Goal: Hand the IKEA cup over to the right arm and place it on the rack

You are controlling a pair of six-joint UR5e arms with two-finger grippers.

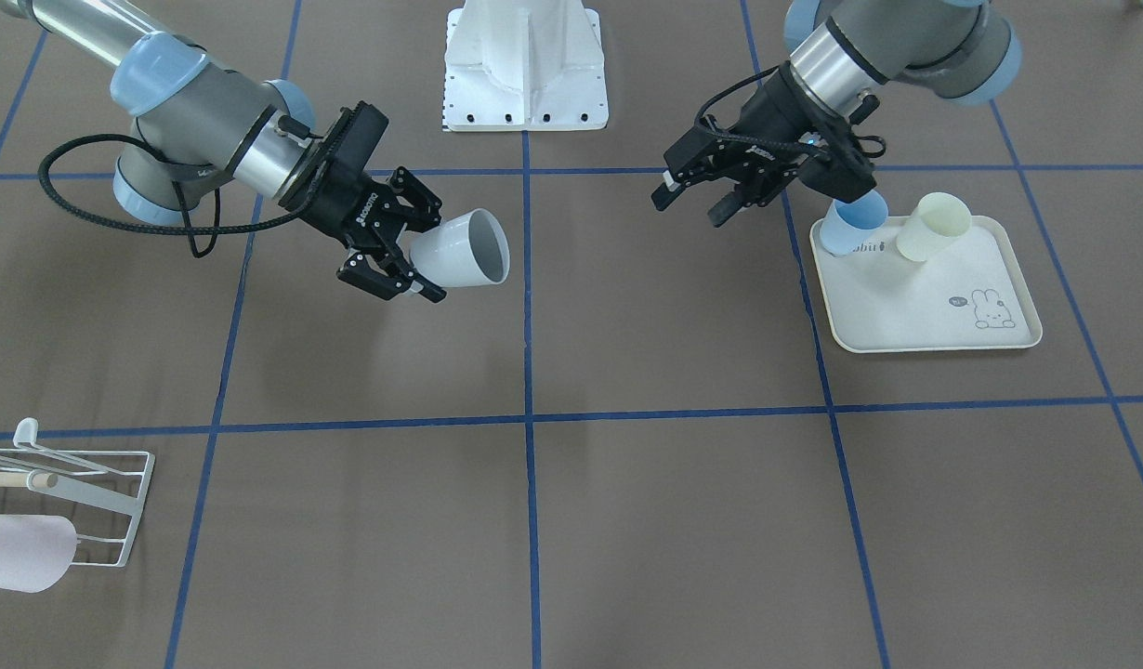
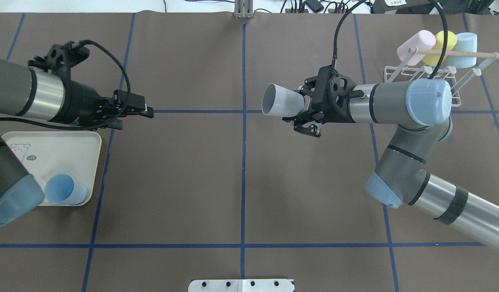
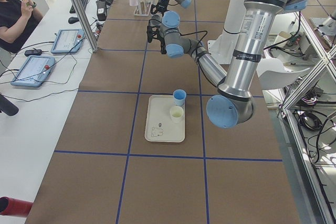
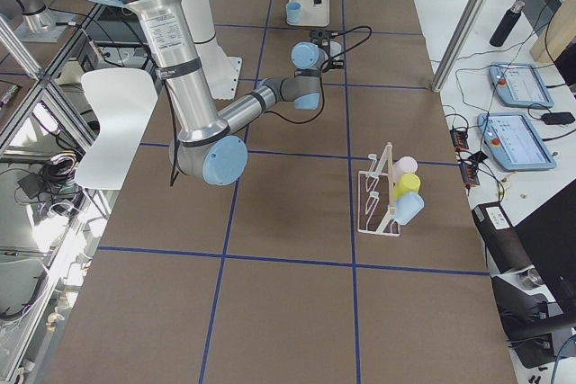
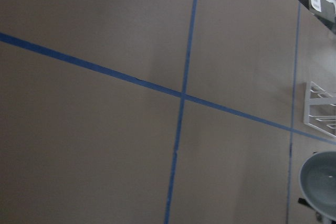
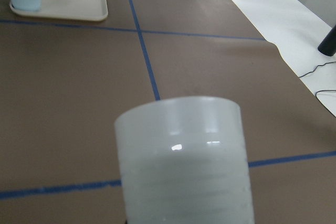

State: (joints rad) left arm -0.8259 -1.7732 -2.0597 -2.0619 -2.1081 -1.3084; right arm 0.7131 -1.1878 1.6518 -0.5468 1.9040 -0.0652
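My right gripper (image 1: 421, 253) is shut on the base of a pale grey-white cup (image 1: 462, 249). It holds the cup on its side above the table, mouth toward the centre. In the overhead view the cup (image 2: 280, 104) sticks out of the right gripper (image 2: 304, 111). The cup fills the lower middle of the right wrist view (image 6: 184, 161). My left gripper (image 1: 690, 208) is open and empty, well apart from the cup, near the tray. The white wire rack (image 2: 430, 75) stands behind the right arm and bears a pink, a yellow and a blue cup on its wooden dowel.
A cream rabbit-print tray (image 1: 925, 307) holds a blue cup (image 1: 850, 225) and a cream cup (image 1: 929, 228) beside my left arm. The rack (image 1: 88, 492) sits at the table's corner in the front-facing view. Blue tape lines cross the brown table. The robot's white base (image 1: 525, 65) stands at the centre.
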